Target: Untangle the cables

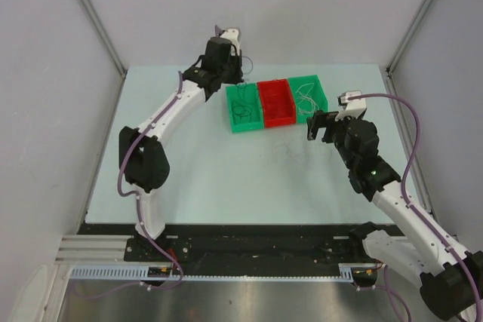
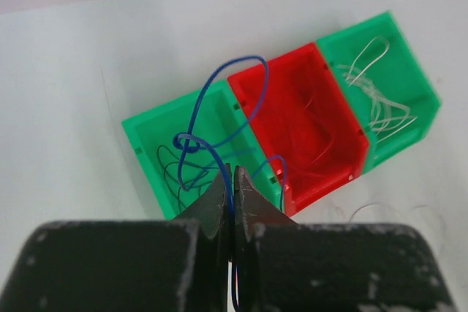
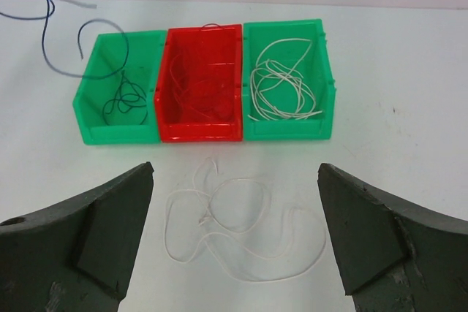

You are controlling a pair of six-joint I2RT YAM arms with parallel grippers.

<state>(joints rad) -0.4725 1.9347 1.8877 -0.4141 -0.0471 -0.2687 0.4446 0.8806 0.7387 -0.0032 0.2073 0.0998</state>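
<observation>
While left pincer [image 2: 232, 202] pinches blue cable [image 2: 186, 142] over green bin [image 2: 146, 153], right pincer [image 3: 235, 169] gapes empty above loose white cable [image 3: 208, 217].

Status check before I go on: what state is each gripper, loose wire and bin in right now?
Left gripper: shut on the thin blue wire.
Thin blue wire: lifted off the table, looped with a knot.
Right gripper: open, empty.
Thin whitish wire on the table: loose, tangled, ungripped.
Left green plastic bin: holds dark wires.
Red plastic bin: holds red wires.
Right green plastic bin: holds whitish wires.
</observation>
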